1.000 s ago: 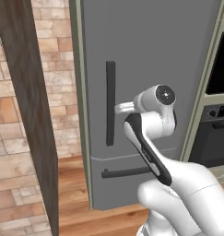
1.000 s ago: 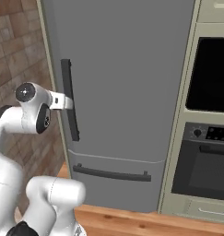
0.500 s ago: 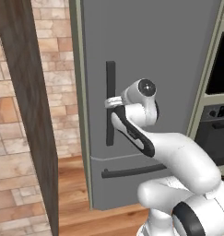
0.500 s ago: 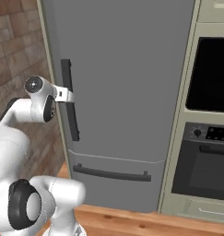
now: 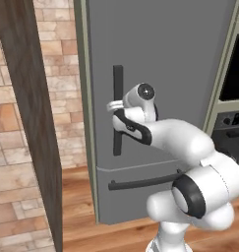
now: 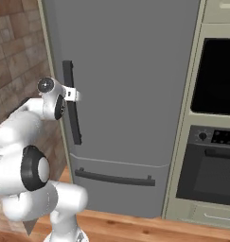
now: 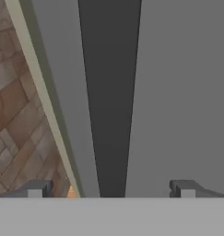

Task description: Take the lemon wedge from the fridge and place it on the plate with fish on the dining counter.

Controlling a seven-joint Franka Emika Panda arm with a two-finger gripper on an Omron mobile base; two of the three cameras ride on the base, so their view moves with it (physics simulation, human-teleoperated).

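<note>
Gripper: the gripper (image 7: 109,189) stood wide open, one dark fingertip (image 7: 36,188) on each side of the handle, jaws not closed on it
Handle: the vertical bar handle (image 5: 118,109) was a long dark bar standing upright on the door, directly in front of the hand
Fridge: the fridge (image 6: 130,85) was shut, a matte grey front with a horizontal drawer handle (image 6: 114,178) low down
Lemon wedge: could not be seen, the door being closed
Left of fridge: a brick wall (image 5: 67,93)
Right of fridge: a black-windowed wall oven (image 6: 216,123)
</note>
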